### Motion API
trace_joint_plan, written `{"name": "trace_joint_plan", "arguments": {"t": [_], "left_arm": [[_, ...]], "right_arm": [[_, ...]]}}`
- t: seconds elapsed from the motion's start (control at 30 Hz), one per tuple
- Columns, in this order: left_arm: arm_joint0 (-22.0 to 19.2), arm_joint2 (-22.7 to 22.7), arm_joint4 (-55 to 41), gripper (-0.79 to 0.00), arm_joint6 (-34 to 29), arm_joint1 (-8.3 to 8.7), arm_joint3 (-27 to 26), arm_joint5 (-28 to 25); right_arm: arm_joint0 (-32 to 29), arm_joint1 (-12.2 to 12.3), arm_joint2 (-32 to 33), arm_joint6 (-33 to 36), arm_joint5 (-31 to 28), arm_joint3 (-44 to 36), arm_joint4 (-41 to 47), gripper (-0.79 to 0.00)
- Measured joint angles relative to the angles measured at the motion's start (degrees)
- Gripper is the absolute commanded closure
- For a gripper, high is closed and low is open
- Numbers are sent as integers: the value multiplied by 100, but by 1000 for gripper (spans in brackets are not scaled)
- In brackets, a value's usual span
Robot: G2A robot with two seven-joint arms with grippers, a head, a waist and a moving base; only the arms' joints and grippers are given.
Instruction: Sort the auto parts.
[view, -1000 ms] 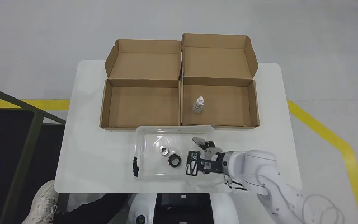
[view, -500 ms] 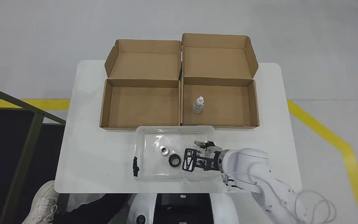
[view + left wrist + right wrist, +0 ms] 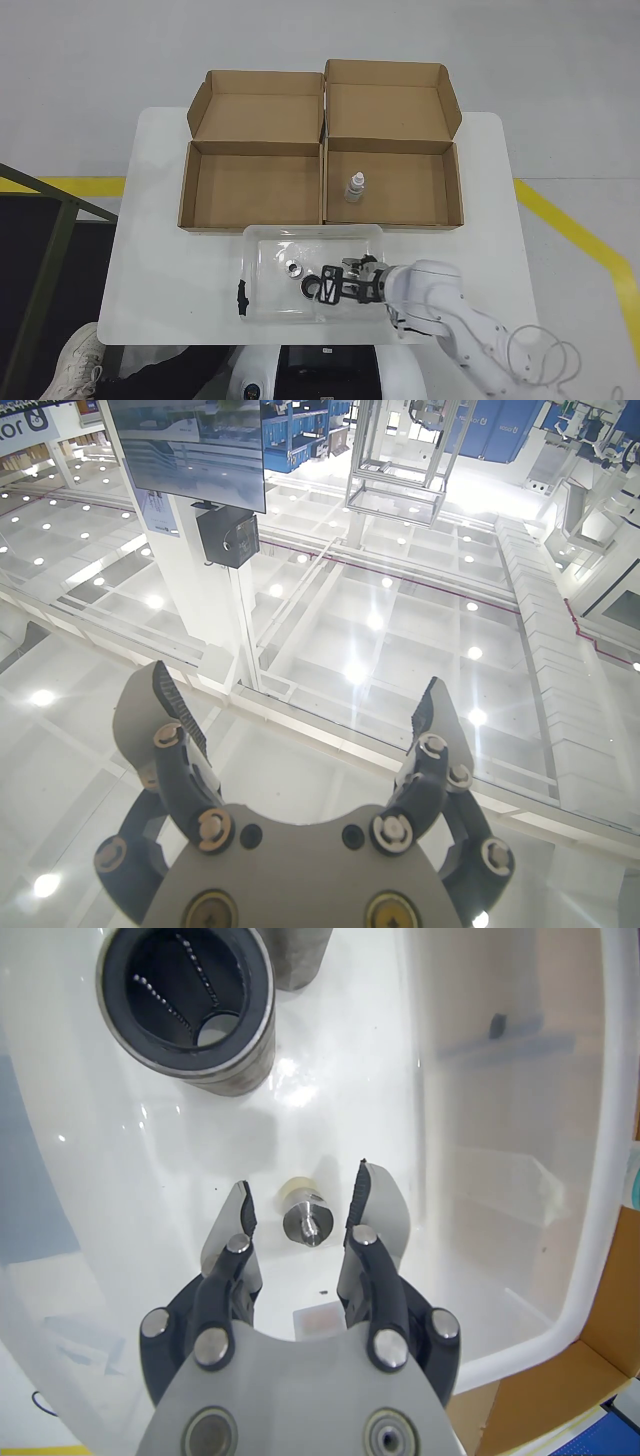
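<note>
**Right arm poised over a fitting in the parts bin**

A small metal fitting (image 3: 305, 1223) lies on the floor of the clear bin (image 3: 300, 230), at the near edge of the table (image 3: 160, 280). The right gripper (image 3: 303, 1180) straddles it, jaws partly open with one on either side and apparently not touching it. The step in hand looks like the pick. Next the jaws must close on the fitting and lift it over the bin wall toward a box. Left of it in the bin are one bearing sleeve (image 3: 187, 1008) and one grey cylinder (image 3: 300, 958), making three parts by this count. Beyond the bin sit two cardboard boxes, the left box (image 3: 250, 190) and the right box (image 3: 420, 190), which holds one bottle-shaped part (image 3: 354, 187). The left gripper (image 3: 297, 677) points at the ceiling, jaws wide apart and holding nothing.
</note>
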Motion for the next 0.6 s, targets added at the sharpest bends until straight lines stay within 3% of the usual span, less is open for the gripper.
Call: {"name": "trace_joint_plan", "arguments": {"t": [0.23,0.33,0.6], "left_arm": [[0,0,0,-785,0,0,0,0],[0,0,0,-785,0,0,0,0],[0,0,0,-785,0,0,0,0]], "right_arm": [[95,-15,-97,135,111,79,-18,-209],[120,-19,-134,175,134,95,-12,0],[30,11,-103,-10,148,-124,-65,0]]}}
